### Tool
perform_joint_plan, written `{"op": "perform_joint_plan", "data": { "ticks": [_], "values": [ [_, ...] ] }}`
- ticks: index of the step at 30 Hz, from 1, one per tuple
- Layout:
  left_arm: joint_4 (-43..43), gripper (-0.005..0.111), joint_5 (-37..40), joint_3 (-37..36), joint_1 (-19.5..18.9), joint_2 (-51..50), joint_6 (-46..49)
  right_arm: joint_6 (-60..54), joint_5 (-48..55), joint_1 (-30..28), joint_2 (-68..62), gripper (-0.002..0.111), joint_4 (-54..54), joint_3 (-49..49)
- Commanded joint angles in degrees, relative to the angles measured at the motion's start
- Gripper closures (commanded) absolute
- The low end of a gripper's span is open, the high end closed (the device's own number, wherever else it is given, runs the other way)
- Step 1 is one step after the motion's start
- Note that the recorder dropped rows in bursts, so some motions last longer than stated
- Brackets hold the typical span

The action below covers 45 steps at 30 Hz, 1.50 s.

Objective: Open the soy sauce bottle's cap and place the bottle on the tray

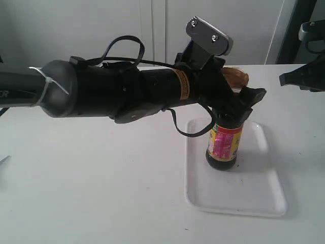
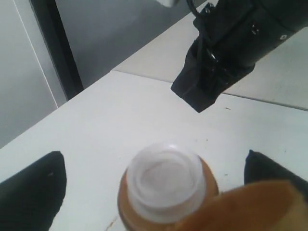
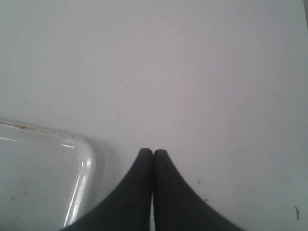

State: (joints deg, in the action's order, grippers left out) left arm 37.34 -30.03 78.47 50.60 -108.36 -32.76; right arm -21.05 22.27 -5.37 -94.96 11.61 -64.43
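Note:
The soy sauce bottle stands upright on the white tray, its red-pink and yellow label facing me. Its golden-brown cap is flipped open. In the left wrist view the white spout is bare, with the lid hanging to one side. My left gripper is open, straddling the bottle's neck, and its black fingers stand right by the cap. My right gripper is shut on nothing, over the table beside the tray's corner.
The long black left arm spans the table from the left and hides the bottle's shoulders. The right arm's gripper hangs beyond the bottle. A white wall and a dark post stand behind the table.

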Motion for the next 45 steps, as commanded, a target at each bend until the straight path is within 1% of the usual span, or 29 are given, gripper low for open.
{"op": "perform_joint_plan", "data": {
  "ticks": [1, 5, 9, 13, 15, 16, 18, 21, 22, 23, 24, 25, 26, 27, 28, 32, 34, 35, 39, 45],
  "values": [
    [0.6, 0.002, -0.1, 0.0, 0.3, 3.8, 0.4, 0.1, -0.2, -0.4, 0.0, 0.108, 0.4, -0.1],
    [0.6, 0.002, -0.1, 0.0, 0.3, 7.1, 0.6, 0.1, -0.2, -0.4, 0.0, 0.108, 0.4, -0.1],
    [0.5, 0.002, 0.1, 0.0, 0.3, 7.9, 0.6, 0.1, -0.5, -0.4, 0.0, 0.108, 0.4, -0.1],
    [0.2, 0.002, 3.2, 0.0, 0.3, 8.7, 0.5, 0.1, -0.5, -0.4, 0.0, 0.108, 0.2, -0.1],
    [0.2, 0.006, 6.0, 0.0, 0.3, 9.8, -0.5, 0.1, -0.5, -0.4, 0.0, 0.108, 0.2, -0.1],
    [0.2, 0.010, 7.7, 0.0, 0.3, 10.5, -1.0, 0.1, -0.5, -0.4, 0.0, 0.108, 0.2, -0.1],
    [0.2, 0.023, 11.1, 0.0, 0.3, 12.1, -1.1, 0.1, -0.5, -0.4, 0.0, 0.108, 0.2, -0.1],
    [0.2, 0.050, 16.7, 0.0, 0.3, 14.7, -1.1, 0.1, -0.6, -0.4, 0.0, 0.108, 0.2, -0.1],
    [0.3, 0.070, 21.5, 0.0, 0.3, 16.4, -1.1, 0.1, -0.6, -0.4, 0.2, 0.108, 0.2, -0.1],
    [0.5, 0.078, 24.4, 0.0, 0.3, 17.1, -0.8, 0.1, -0.6, -0.4, 0.4, 0.108, 0.2, -0.1],
    [0.7, 0.097, 30.9, 0.0, 0.3, 18.4, 0.6, 0.1, -0.5, -0.4, 1.2, 0.108, 0.1, -0.1],
    [0.7, 0.105, 33.8, 0.0, 0.3, 18.8, 1.2, 0.0, -0.3, -0.4, 1.7, 0.108, 0.1, -0.1],
    [0.7, 0.107, 40.3, 0.0, -0.1, 19.7, 2.0, -1.3, 0.4, -0.4, 2.8, 0.108, 0.1, -0.1],
    [0.7, 0.107, 42.4, 0.0, -0.3, 20.0, 2.0, -1.7, 1.1, -0.4, 3.5, 0.108, -0.2, -0.1],
    [0.7, 0.107, 45.7, 0.0, -1.3, 20.8, 3.0, -1.7, 2.4, -0.4, 4.7, 0.108, -1.4, -0.1],
    [-0.2, 0.107, 52.8, 0.0, -4.7, 22.7, 3.6, -1.7, 8.5, -0.4, 7.8, 0.108, -2.4, -1.2],
    [-0.4, 0.107, 57.2, 0.0, -6.7, 23.6, 4.7, -1.7, 13.0, -0.4, 9.4, 0.108, -3.1, -2.9],
    [-0.5, 0.107, 58.9, 0.0, -8.3, 24.1, 4.7, -1.6, 14.9, -0.4, 10.5, 0.108, -3.7, -3.9],
    [-3.1, 0.107, 61.4, 0.0, -11.7, 25.0, 7.5, -1.2, 18.6, -0.2, 13.4, 0.108, -3.7, -5.3],
    [-6.5, 0.107, 64.9, 0.0, -16.4, 25.0, 11.4, -1.2, 19.6, 2.7, 16.4, 0.108, -4.1, -5.3]
  ]
}}
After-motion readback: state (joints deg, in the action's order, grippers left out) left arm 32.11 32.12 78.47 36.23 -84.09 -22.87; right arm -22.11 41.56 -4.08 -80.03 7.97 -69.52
